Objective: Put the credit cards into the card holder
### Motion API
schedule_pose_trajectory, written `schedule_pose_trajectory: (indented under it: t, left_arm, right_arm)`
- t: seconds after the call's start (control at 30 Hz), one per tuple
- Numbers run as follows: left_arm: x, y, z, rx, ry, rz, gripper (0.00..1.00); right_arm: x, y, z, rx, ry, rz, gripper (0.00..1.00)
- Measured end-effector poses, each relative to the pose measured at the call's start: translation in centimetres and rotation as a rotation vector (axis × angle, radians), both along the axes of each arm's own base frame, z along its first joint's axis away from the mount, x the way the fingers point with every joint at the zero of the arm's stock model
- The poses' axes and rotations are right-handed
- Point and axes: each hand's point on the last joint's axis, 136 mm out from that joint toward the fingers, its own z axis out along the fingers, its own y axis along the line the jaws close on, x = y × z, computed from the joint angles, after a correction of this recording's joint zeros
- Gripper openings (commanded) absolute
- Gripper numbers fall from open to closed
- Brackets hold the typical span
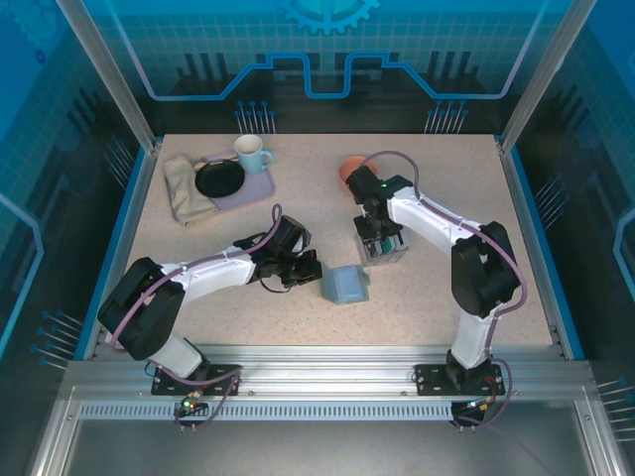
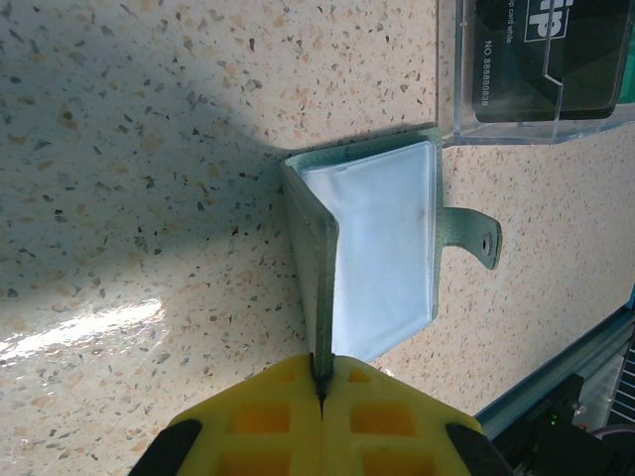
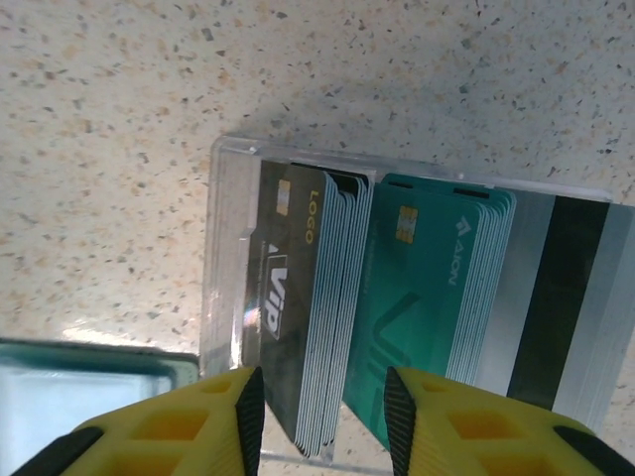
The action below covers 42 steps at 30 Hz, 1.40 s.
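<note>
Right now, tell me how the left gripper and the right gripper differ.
The left gripper has its jaws shut; the right gripper has its jaws apart. The left one pinches the raised flap of the card holder; the right one holds nothing and hangs over the cards in the clear box. Both have yellow fingers.

One grey-green card holder (image 1: 346, 285), one clear plastic box (image 1: 382, 248), one pale mug (image 1: 252, 154), one black plate (image 1: 219, 179); the stacked plastic credit cards (image 3: 417, 297) defy counting.

Clear box (image 2: 448, 99) hems the card holder (image 2: 382, 248), perhaps touching; tabletop (image 1: 437, 297) rightward lies open.
</note>
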Motion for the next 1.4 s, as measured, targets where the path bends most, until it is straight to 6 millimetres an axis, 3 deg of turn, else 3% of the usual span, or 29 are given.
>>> schedule_pose_trajectory:
  t: [0.4,0.7,1.2,1.4]
  left_arm:
    - [0.0,0.0,0.0,0.0,0.0,0.0,0.01]
    - [0.0,0.0,0.0,0.0,0.0,0.0,0.02]
    - [0.0,0.0,0.0,-0.001,-0.001,0.0,0.02]
    - [-0.1,0.1,0.0,0.001,0.001,0.0,0.03]
  right_arm:
    - [0.3,0.0,-2.4,-0.133,0.015,0.039,0.47]
    - [0.5,-0.3,-2.9,-0.217,-0.005,0.054,0.47]
    - [0.7,-0.5,-1.0,-0.241,-0.062,0.059,0.38]
    - [0.4,0.0,-1.3,-0.214,-0.045,0.065,0.4]
